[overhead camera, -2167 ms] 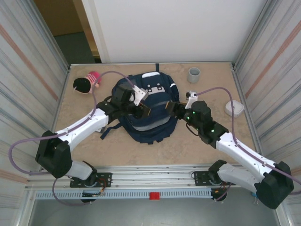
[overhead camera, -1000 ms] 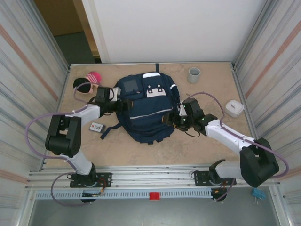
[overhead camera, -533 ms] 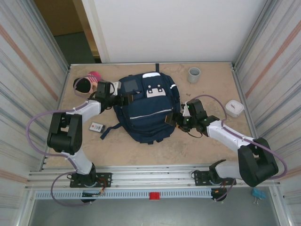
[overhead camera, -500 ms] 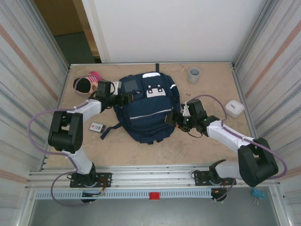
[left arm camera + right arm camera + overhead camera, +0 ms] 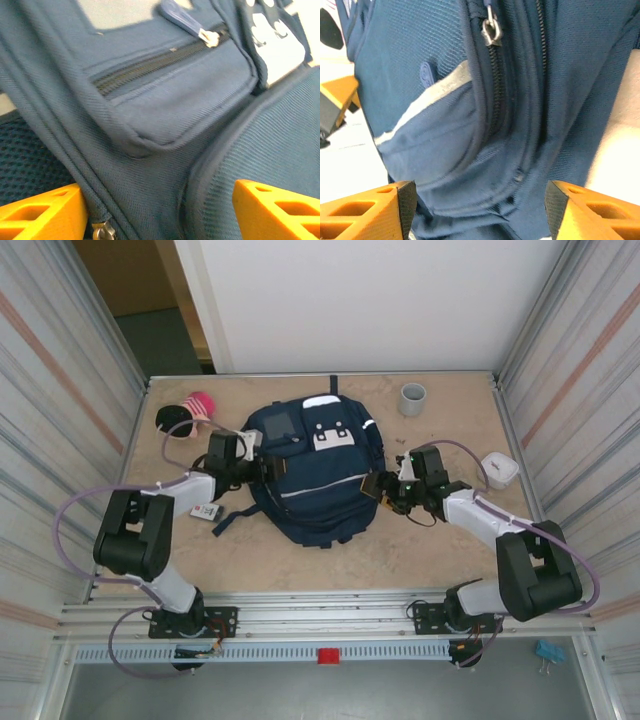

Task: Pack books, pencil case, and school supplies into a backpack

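The large navy-blue fabric backpack lies flat on the beige worktop. The left hand and right hand gape wide astride its sides (nothing pinched). Better to close beside the metal zipper pull and lift evenly.

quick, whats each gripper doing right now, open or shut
left gripper: open, straddling the backpack fabric
right gripper: open, straddling the backpack side

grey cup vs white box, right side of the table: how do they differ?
Colour: the cup is grey; the box is white. Shape: the cup is an upright, open-topped cylinder; the box is low and rounded. Place: the cup stands near the far edge; the box sits nearer, by the right wall. Both rest on the table, right of the backpack.
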